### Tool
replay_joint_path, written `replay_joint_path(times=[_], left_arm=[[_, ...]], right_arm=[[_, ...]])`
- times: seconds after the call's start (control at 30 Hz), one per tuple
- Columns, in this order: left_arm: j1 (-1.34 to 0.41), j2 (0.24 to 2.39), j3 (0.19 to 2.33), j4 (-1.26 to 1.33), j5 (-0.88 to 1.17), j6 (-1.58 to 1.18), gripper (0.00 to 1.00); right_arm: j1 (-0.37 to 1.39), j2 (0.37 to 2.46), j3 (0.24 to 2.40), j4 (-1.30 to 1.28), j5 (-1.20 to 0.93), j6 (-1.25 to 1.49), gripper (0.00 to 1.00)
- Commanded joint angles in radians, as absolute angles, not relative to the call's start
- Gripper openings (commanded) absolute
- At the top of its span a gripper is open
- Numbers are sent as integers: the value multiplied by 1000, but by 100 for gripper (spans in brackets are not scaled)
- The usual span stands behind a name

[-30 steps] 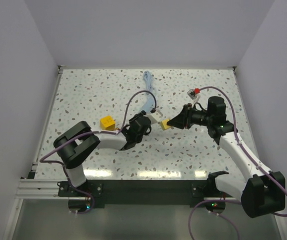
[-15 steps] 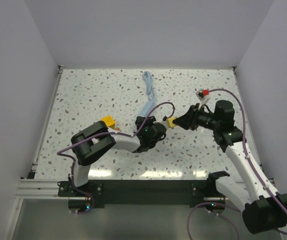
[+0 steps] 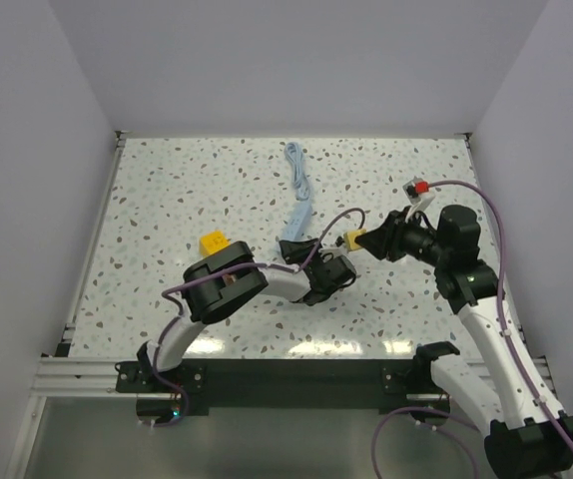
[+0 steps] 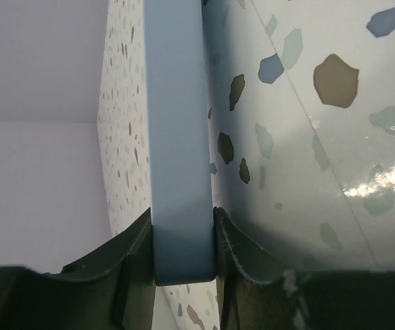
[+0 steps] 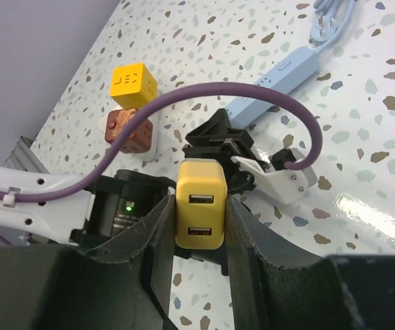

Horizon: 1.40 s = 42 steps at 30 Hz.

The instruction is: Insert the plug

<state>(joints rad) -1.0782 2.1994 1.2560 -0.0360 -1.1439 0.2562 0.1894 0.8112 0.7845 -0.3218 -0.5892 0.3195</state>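
Fingers (image 5: pixel 157 237) of the right gripper (image 5: pixel 200 203) are pressed onto the yellow plug (image 5: pixel 200 210), one pad per side. The plug's face w/ two USB slots points at the wrist cam. In the top view the plug sits mid-right over the table (image 3: pixel 167 200), just beside the left arm's wrist and close to the near end of the power strip (image 3: pixel 297 218). Can't tell if plug and strip touch; they look apart.

The left gripper (image 4: pixel 182 237) is part-way closed, and its fingers (image 4: pixel 132 258) pinch the near end of the light-blue strip, whose body fills the gap btwn them. The strip lies flat on the table and runs away toward the far wall. Its cord (image 3: pixel 294 160) is bunched near the far edge. Socket face doesn't show in the left wrist cam.

A purple cable (image 5: pixel 252 93) arches above the left gripper. A yellow cube (image 5: pixel 133 81) sits to the left of the strip, w/ a red-brown & white block (image 5: pixel 130 127) right against it.
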Motion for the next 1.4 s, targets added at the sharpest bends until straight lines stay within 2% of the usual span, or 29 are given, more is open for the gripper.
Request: replay_joint_path(times=[0.0,0.1,0.17,0.2,0.23,0.3,0.43,0.63,0.77,0.93,1.1,1.17,1.37], left_arm=[[-1095,2309,1296,-325,-1014,167,1],[-1114,2335,1338,-382,-997,140,8],[-1127,2333,1336,-387,-993,132,19],[-1131,2330,1335,-390,-980,127,27],[-1135,2327,1335,-393,-974,121,49],[-1152,2315,1328,-393,-959,118,67],[-1178,2312,1325,-382,-927,117,79],[-1198,2280,1295,-315,-865,110,83],[-1198,2168,1226,-172,-821,115,83],[-1174,1989,1043,42,-637,130,84],[-1053,1865,930,192,-474,115,85],[-988,1855,934,221,-416,115,85],[-852,1956,1143,178,-345,66,86]], right_arm=[[187,802,804,-313,-577,305,0],[187,808,798,-308,-583,307,0],[187,807,798,-308,-583,307,0],[187,807,798,-310,-581,308,0],[187,804,798,-311,-578,307,0],[187,801,796,-311,-578,307,0],[187,808,795,-308,-589,310,0],[187,807,799,-314,-581,307,0],[187,801,807,-324,-565,305,0],[187,773,836,-354,-532,296,0],[187,762,845,-362,-529,299,0],[187,759,845,-362,-531,302,0],[187,746,841,-364,-529,304,0]])
